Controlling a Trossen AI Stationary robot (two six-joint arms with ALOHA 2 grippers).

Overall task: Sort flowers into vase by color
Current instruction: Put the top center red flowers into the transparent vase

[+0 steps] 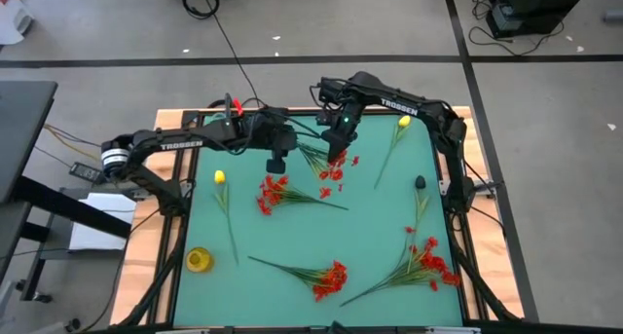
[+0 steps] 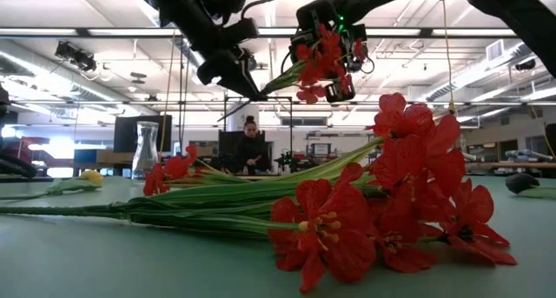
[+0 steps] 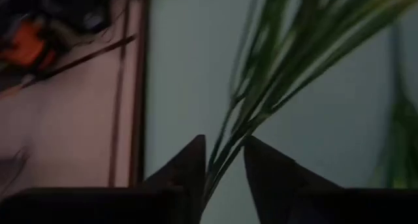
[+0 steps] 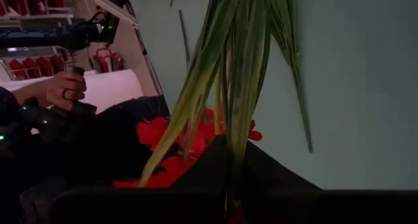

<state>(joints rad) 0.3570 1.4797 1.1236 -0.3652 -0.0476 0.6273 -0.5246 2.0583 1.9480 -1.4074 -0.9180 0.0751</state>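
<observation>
A spray of red blossoms (image 1: pixel 334 168) with green leaves hangs in the air between both grippers over the far middle of the green mat. My left gripper (image 1: pixel 276 163) is closing on its stem end. My right gripper (image 1: pixel 338 144) is shut on it close to the blossoms (image 2: pixel 317 59). In the low view the spray slants up from the left gripper (image 2: pixel 233 75) to the right gripper (image 2: pixel 337 72). Three more red sprays (image 1: pixel 275 192) (image 1: pixel 329 278) (image 1: pixel 428 265) and two yellow tulips (image 1: pixel 220 178) (image 1: pixel 403 123) lie flat on the mat. My left gripper has the bundled green stems (image 3: pixel 221 160) near their bare end between its two fingers (image 3: pixel 191 166); the leaves fan out beyond the fingertips. The spray is lifted clear of the table. My right gripper is shut on the green leaves and stems (image 4: pixel 236 129) just behind the red blossoms (image 4: pixel 154 131), which show beside its fingers (image 4: pixel 215 162). The fingers come from above, across the spray.
A small yellow round container (image 1: pixel 199 259) sits at the mat's near left. A dark object (image 1: pixel 420 183) lies at the right side. A clear glass vase (image 2: pixel 147 149) stands far left in the low view. A person (image 2: pixel 250 145) sits beyond the table; a hand (image 4: pixel 65 90) shows nearby.
</observation>
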